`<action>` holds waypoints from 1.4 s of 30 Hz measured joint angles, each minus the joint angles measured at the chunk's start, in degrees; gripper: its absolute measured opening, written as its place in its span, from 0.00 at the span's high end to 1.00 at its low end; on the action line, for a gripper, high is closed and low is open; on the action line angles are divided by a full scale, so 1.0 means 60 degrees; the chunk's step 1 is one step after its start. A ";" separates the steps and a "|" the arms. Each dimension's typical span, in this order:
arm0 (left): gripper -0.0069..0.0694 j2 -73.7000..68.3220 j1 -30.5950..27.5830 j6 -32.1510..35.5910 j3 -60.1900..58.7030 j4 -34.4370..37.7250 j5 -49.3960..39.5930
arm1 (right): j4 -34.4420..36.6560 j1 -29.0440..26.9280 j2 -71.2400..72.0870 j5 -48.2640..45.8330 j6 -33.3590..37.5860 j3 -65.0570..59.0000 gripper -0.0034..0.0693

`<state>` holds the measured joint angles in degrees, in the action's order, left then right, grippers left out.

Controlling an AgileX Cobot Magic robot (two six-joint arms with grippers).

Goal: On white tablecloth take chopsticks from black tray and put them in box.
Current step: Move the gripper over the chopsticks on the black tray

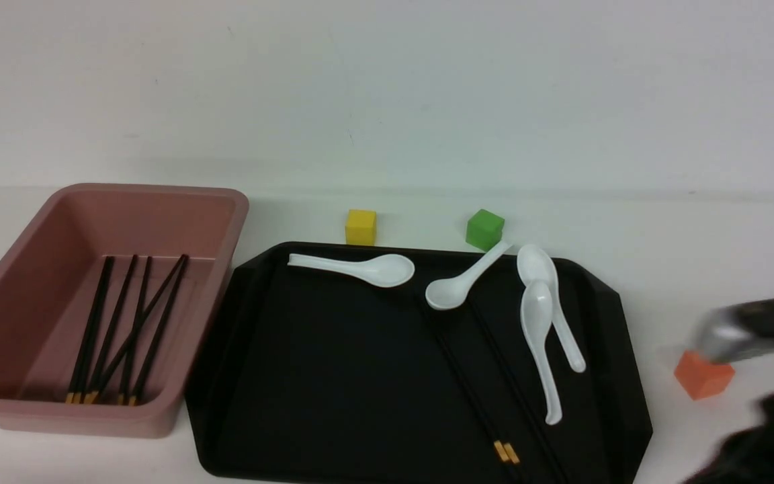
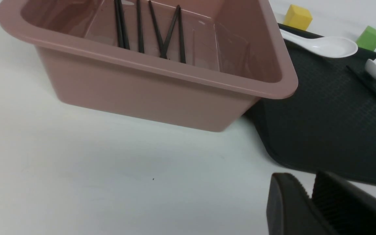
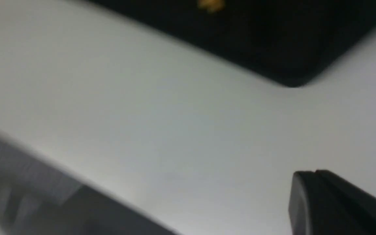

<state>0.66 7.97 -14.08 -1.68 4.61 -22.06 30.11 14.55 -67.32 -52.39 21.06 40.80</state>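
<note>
White tablecloth [image 1: 696,269]: bare cloth all round the right gripper [image 3: 315,182], ample room. That gripper's jaws are too blurred to read.

Black tray [image 1: 333,376]: its low rim and cut corner lie just ahead of those jaws, and a low approach could snag there.

Box [image 1: 232,222]: ahead of the left gripper [image 2: 310,195], whose jaws are part open and empty. Several sticks lie inside.

Chopsticks [image 1: 474,400]: flat on the tray beyond the right jaws, thin, black on black. Likely slip, or only one lifted.

White spoon [image 1: 451,292]: at their far tips, may get dragged.

Orange cube [image 1: 703,376]: close beside the right arm, easily knocked.
</note>
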 joint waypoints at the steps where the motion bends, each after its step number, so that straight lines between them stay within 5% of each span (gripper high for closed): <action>1: 0.73 0.0000 0.0000 0.0000 0.0000 0.0000 0.0000 | 0.0217 0.0241 -0.0363 -0.0012 0.0239 0.0138 0.87; 5: 0.73 0.0000 0.0000 0.0000 0.0000 0.0000 0.0000 | 0.0400 0.1921 -0.2693 0.0009 0.0256 0.1610 0.78; 14: 0.72 0.0000 0.0000 0.0000 0.0000 0.0000 0.0000 | -0.3736 0.3583 -0.6418 -0.0326 -0.4153 0.5764 0.56; 17: 0.72 0.0000 0.0000 0.0000 0.0000 0.0000 0.0000 | -0.4759 0.3758 -0.7491 -0.0782 -0.4897 0.6873 0.49; 29: 0.72 0.0000 0.0000 0.0000 0.0000 0.0000 0.0000 | -0.5654 0.3778 -0.8806 -0.0934 -0.5879 0.7712 0.47; 42: 0.72 0.0000 0.0000 0.0000 0.0000 0.0000 0.0000 | -0.5634 0.3778 -0.9055 -0.0987 -0.6524 0.7783 0.47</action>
<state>0.66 7.97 -14.08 -1.68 4.61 -22.06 -3.69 37.22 -121.65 -58.32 -18.09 87.50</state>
